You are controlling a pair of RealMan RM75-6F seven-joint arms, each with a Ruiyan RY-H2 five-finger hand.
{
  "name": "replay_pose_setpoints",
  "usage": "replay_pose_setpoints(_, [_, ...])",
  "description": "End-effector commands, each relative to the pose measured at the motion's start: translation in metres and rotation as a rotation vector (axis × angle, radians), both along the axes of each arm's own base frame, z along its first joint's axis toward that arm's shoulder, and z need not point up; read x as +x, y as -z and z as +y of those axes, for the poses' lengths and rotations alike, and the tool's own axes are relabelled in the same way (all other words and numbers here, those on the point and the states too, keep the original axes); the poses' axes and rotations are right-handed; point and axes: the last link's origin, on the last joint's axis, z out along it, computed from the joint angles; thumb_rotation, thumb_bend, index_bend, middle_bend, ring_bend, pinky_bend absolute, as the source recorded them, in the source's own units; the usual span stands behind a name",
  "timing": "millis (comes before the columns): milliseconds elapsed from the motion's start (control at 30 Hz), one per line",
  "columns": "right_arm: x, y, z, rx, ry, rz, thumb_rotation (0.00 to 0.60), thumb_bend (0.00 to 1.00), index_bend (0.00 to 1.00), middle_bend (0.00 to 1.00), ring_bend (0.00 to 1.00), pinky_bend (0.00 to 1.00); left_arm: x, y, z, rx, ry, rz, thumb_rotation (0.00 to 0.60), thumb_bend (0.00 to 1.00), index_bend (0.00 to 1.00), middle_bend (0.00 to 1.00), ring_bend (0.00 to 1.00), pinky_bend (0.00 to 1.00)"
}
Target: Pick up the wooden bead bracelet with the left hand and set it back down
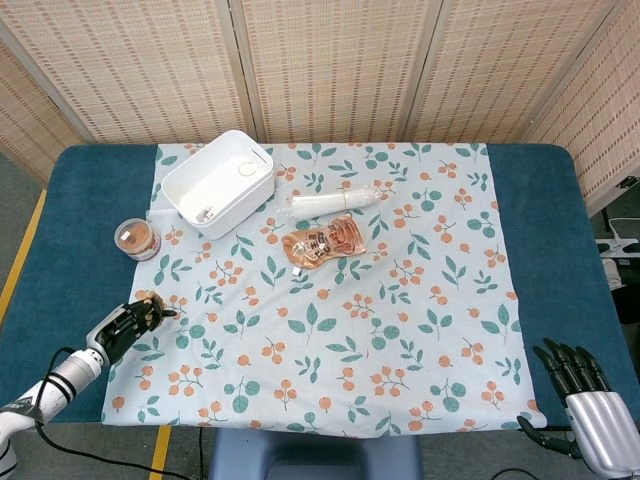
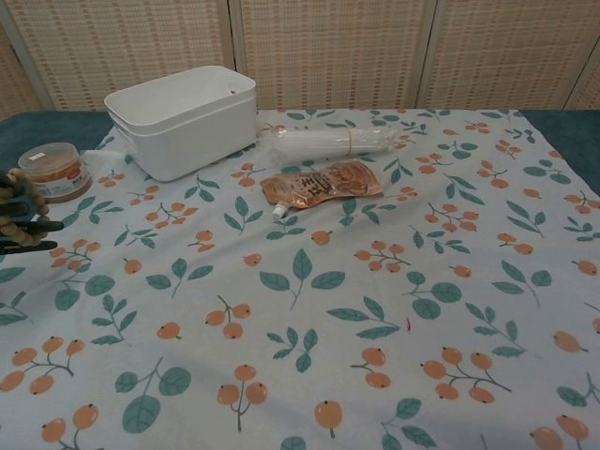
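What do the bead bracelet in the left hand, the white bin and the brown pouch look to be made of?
The brown bead bracelet, held by the left hand, looks like matte wood: tan round beads without shine. The white rectangular bin seems smooth moulded plastic, with even colour and rounded corners. The brown spouted pouch appears to be glossy flexible film, going by its creases and highlights.

A pale cloth (image 1: 400,300) printed with green leaves and orange berries covers the teal desk (image 1: 70,220). White tub (image 1: 218,182) far left; brown beads (image 2: 26,202); orange pouch (image 1: 328,243).
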Motion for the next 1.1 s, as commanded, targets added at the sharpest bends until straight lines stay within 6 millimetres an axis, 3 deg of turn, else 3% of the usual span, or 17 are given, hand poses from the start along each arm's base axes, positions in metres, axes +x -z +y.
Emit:
replay_pose_setpoints(33, [0.0002, 0.0004, 0.0001, 0.001, -0.001, 0.001, 0.377, 0.20, 0.00, 0.00, 0.00, 0.00, 0.0014, -0.0007, 0.0013, 0.022, -0.016, -0.015, 0.577, 1.00, 0.56, 0.73, 0.27, 0.01])
replay_pose_setpoints(367, [-0.0002, 0.0005, -0.0003, 0.002, 0.000, 0.003, 0.378, 0.20, 0.00, 0.00, 0.00, 0.00, 0.0080, 0.0010, 0.0004, 0.034, 0.026, 0.012, 0.600, 1.00, 0.49, 0.62, 0.21, 0.00])
replay_pose_setpoints(600, [-0.0010, 0.0004, -0.0013, 0.003, 0.003, 0.002, 0.378, 0.20, 0.00, 0.00, 0.00, 0.00, 0.0083, 0.0024, -0.0025, 0.017, 0.098, 0.016, 0.600, 1.00, 0.21, 0.38, 0.06, 0.00])
replay_pose_setpoints(767, [-0.0014, -0.0004, -0.0015, -0.001, 0.004, 0.002, 0.378, 0.20, 0.00, 0.00, 0.00, 0.00, 0.0061, 0.0047, -0.0028, 0.013, 0.114, 0.013, 0.600, 0.99, 0.17, 0.35, 0.04, 0.00])
replay_pose_setpoints(833, [-0.0014, -0.0003, -0.0016, -0.001, 0.004, 0.001, 0.378, 0.20, 0.00, 0.00, 0.00, 0.00, 0.0056, 0.0054, -0.0035, 0.009, 0.121, 0.013, 0.600, 0.90, 0.17, 0.35, 0.04, 0.00])
replay_pose_setpoints(933, [-0.0012, -0.0001, -0.0016, 0.000, 0.004, 0.001, 0.379, 0.20, 0.00, 0.00, 0.00, 0.00, 0.0048, 0.0057, -0.0046, -0.007, 0.136, 0.012, 0.600, 0.68, 0.19, 0.36, 0.04, 0.00])
replay_pose_setpoints(1000, [-0.0014, 0.0002, -0.0015, 0.000, 0.004, 0.002, 0.378, 0.20, 0.00, 0.00, 0.00, 0.00, 0.0037, 0.0061, -0.0044, -0.010, 0.136, 0.014, 0.600, 0.57, 0.27, 0.40, 0.05, 0.00])
replay_pose_setpoints(1100, [-0.0013, 0.0002, -0.0015, 0.000, 0.005, 0.002, 0.378, 0.20, 0.00, 0.00, 0.00, 0.00, 0.0026, 0.0068, -0.0044, -0.010, 0.123, 0.010, 0.596, 0.49, 0.41, 0.52, 0.11, 0.00])
